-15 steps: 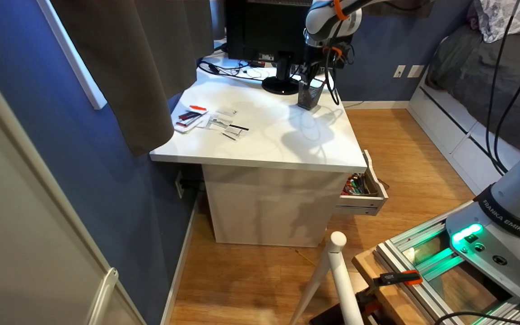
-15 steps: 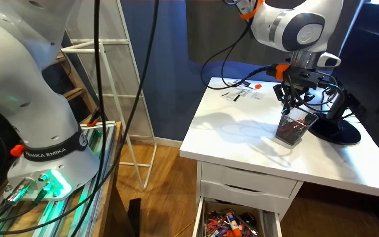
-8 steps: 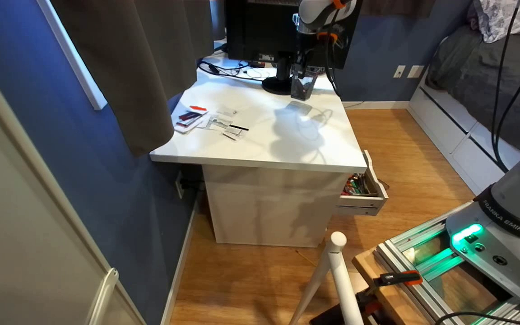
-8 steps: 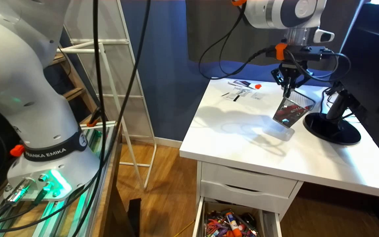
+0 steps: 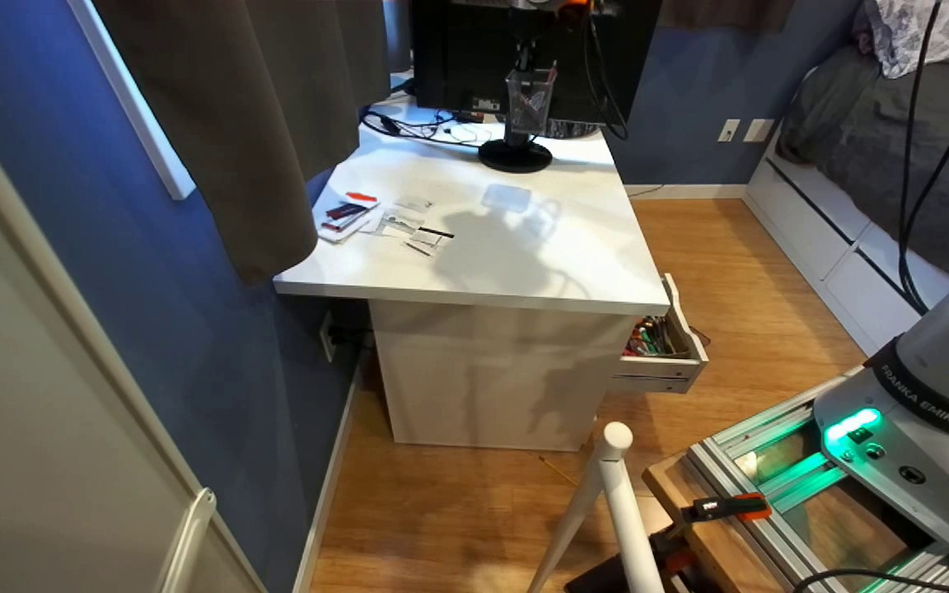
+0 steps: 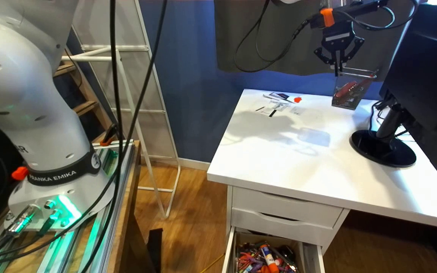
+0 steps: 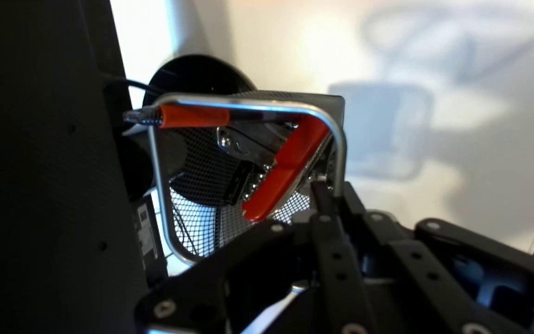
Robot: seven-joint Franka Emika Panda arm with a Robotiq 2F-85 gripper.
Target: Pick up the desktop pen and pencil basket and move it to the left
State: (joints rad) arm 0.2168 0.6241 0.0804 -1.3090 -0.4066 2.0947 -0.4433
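Observation:
The pen and pencil basket, a dark grey mesh cup with a squarish metal rim, hangs in the air above the white desk [image 6: 271,167]. It shows in both exterior views [image 5: 529,107] [image 6: 356,96], slightly tilted. In the wrist view the basket [image 7: 204,157] holds a red-handled item [image 7: 285,171] and an orange pen [image 7: 195,116] that pokes past the rim. My gripper [image 6: 338,72] is shut on one side of the rim, with a fingertip on each side of it, as the wrist view [image 7: 334,190] also shows.
A black monitor [image 6: 427,87] on a round black base [image 6: 383,149] stands close to the basket. Cards and small packets [image 6: 279,104] lie on the desk's far part. A dark curtain [image 6: 264,41] hangs behind. An open drawer [image 6: 230,250] full of pens juts out below.
My gripper has lifted the basket off the desk and carried it up and toward the curtain wall. The basket hung slightly tilted half a second ago and now hangs nearer upright.

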